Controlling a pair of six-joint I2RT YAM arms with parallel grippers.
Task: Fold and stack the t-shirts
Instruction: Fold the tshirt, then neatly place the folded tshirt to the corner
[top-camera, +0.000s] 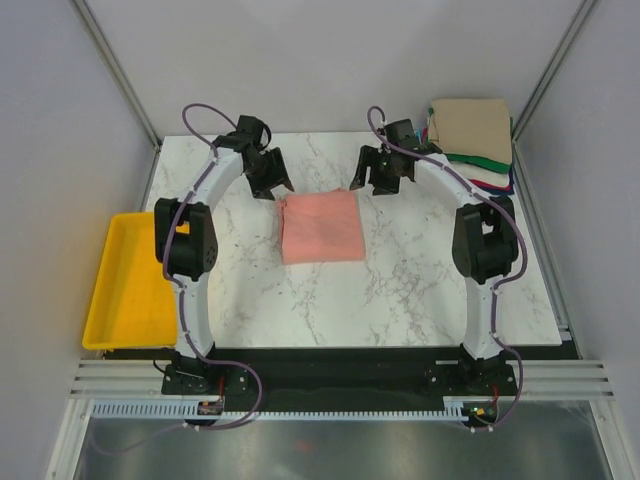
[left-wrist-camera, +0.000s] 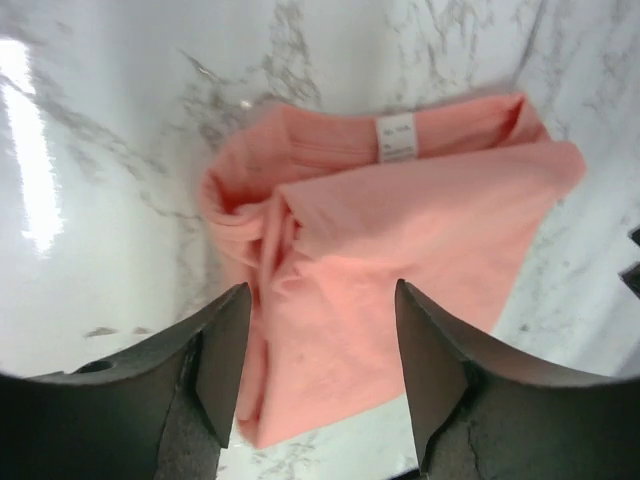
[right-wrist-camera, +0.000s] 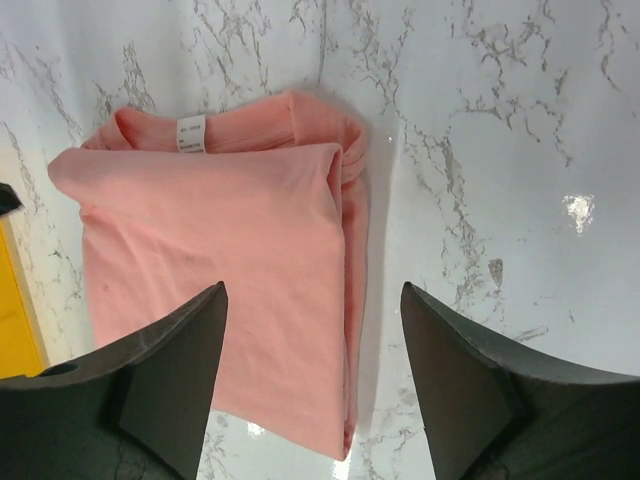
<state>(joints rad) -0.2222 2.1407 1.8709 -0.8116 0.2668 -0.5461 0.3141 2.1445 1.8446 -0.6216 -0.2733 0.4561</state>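
- Shirt position: the salmon-pink t-shirt lies folded into a rough rectangle near the middle of the marble table, between the two grippers.
- Far left corner of the fold: the left gripper sits over it with jaws spread wide and nothing between them. The left wrist view shows the cloth lying below the gap.
- Far right corner: the right gripper is likewise spread and empty, with the shirt flat beneath.
- Far edge shows a white neck label.
- Left side of the fold is bunched and wrinkled; right side lies in straight layers.
- Far right table corner holds the stack of folded t-shirts, tan on top, well apart from the pink one.
- Left of the table, beside the left arm, sits the yellow tray.
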